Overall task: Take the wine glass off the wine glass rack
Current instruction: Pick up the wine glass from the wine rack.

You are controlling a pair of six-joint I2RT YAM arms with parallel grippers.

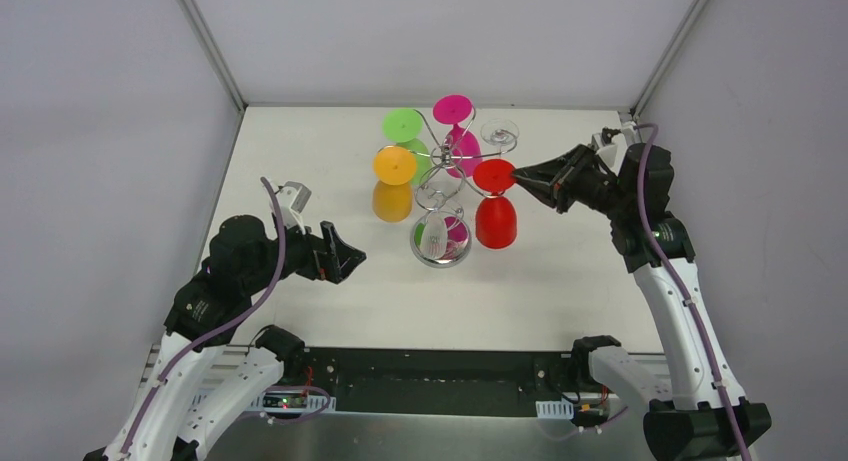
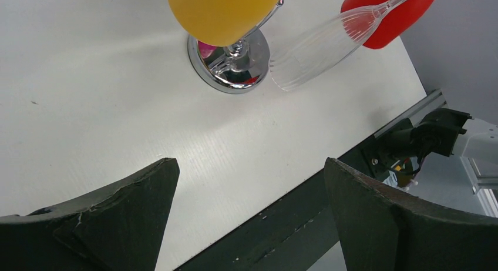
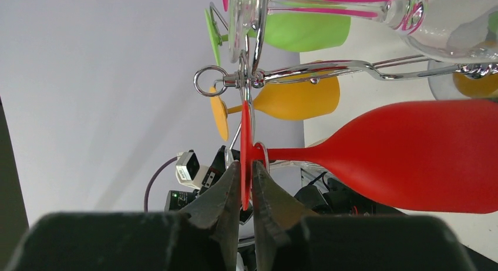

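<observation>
The chrome wine glass rack (image 1: 440, 181) stands mid-table on its round mirrored base (image 1: 438, 253). Glasses hang upside down from its scroll arms: red (image 1: 495, 206), orange (image 1: 393, 186), green (image 1: 405, 131), pink (image 1: 455, 121) and clear (image 1: 499, 134). My right gripper (image 1: 518, 181) is shut on the round foot of the red wine glass (image 3: 245, 147), one finger on each face; its bowl (image 3: 423, 156) hangs below. My left gripper (image 1: 345, 253) is open and empty, left of the rack's base (image 2: 230, 62).
A clear ribbed glass (image 2: 320, 47) hangs near the base in the left wrist view, beside the orange bowl (image 2: 223, 12). The table's front edge with a black rail (image 1: 440, 376) runs along the near side. Grey walls close in the table on the left, back and right.
</observation>
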